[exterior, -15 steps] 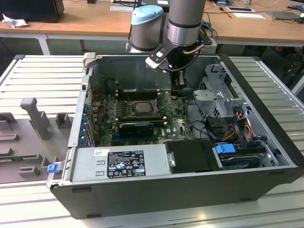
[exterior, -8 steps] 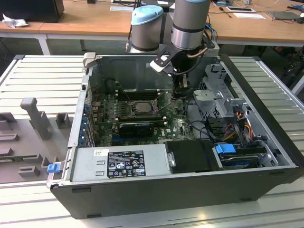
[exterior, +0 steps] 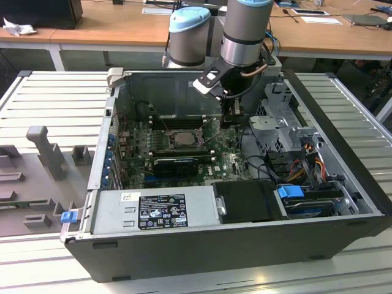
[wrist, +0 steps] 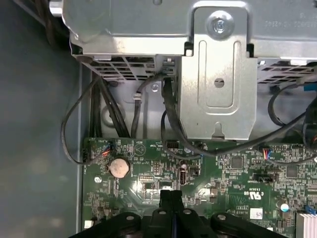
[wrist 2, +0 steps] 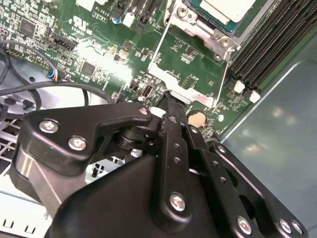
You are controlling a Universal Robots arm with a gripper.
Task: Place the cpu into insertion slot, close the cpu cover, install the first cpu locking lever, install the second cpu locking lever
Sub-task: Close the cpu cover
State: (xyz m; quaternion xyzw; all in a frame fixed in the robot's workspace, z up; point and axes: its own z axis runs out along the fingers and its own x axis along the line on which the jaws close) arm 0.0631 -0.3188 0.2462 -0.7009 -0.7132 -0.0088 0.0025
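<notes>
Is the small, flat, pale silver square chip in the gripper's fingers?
No: in the second wrist view the pale silver square cpu lies in the silver-rimmed square insertion slot, away from the black gripper.

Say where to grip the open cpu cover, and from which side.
Grip the cpu cover by its free rail, nearest the gripper, coming from the side away from the insertion slot. It is a thin windowed frame swung open from the slot, so that rail likely suits the jaws.
</notes>
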